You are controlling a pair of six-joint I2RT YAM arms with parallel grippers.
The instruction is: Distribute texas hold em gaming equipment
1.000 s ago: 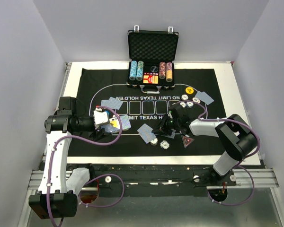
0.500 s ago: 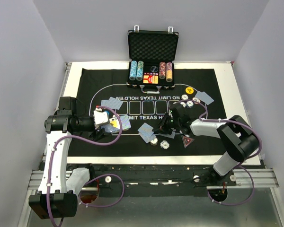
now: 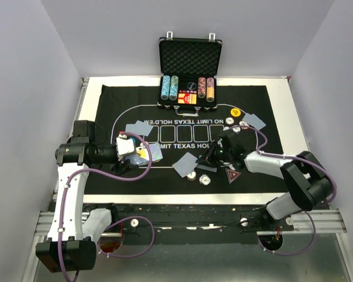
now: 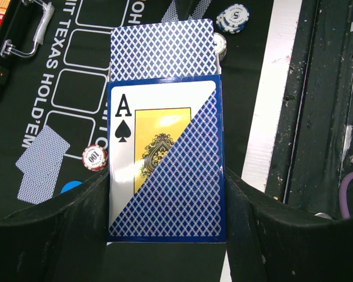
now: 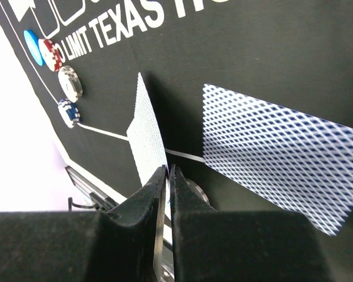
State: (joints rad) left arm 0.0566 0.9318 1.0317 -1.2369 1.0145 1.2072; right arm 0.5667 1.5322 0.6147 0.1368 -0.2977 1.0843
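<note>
Our left fingers are closed on both sides of a pack of cards. Its ace-of-spades face is towards the camera and blue-backed cards poke out of its top. The pack hangs over the left part of the black mat, above a red-edged chip and two face-down cards.

Our right fingers are almost together, pinching a single card that stands on edge near the middle of the mat. We cannot tell whether it touches the mat. A flat card lies just beside it.

A row of chips sits further off, and the open case stands at the far edge of the surface.
</note>
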